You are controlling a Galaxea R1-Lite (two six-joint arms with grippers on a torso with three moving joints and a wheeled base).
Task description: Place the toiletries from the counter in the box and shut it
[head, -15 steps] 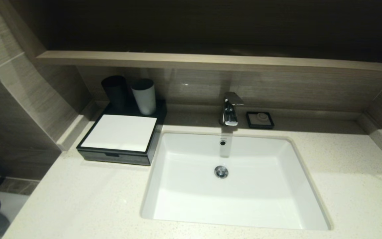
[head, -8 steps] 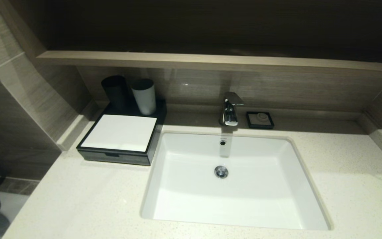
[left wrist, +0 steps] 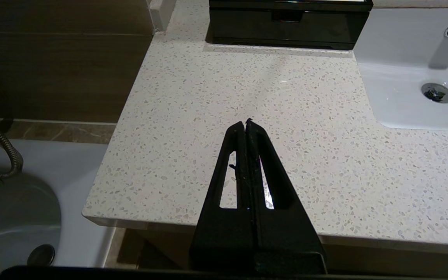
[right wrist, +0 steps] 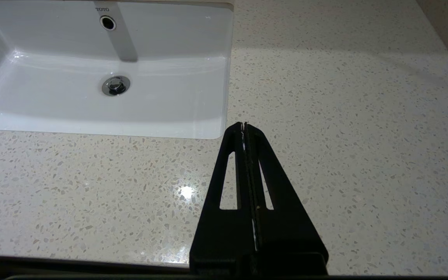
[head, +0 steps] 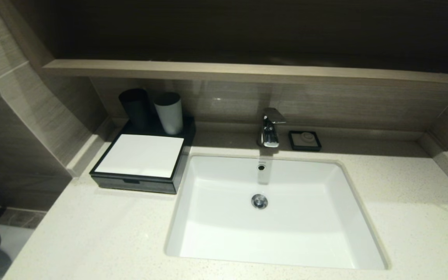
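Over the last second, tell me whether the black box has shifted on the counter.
No. The box keeps its place on the counter, its right side beside the basin rim as before.

The counter (head: 91, 237) carries the box (head: 140, 155) beside its basin (head: 286, 217).

The box (left wrist: 288, 23) is cut off by the left wrist view's edge, top panel unseen.

Low black box (head: 138, 171) — white top, drawer shut, on speckled counter (head: 91, 233)
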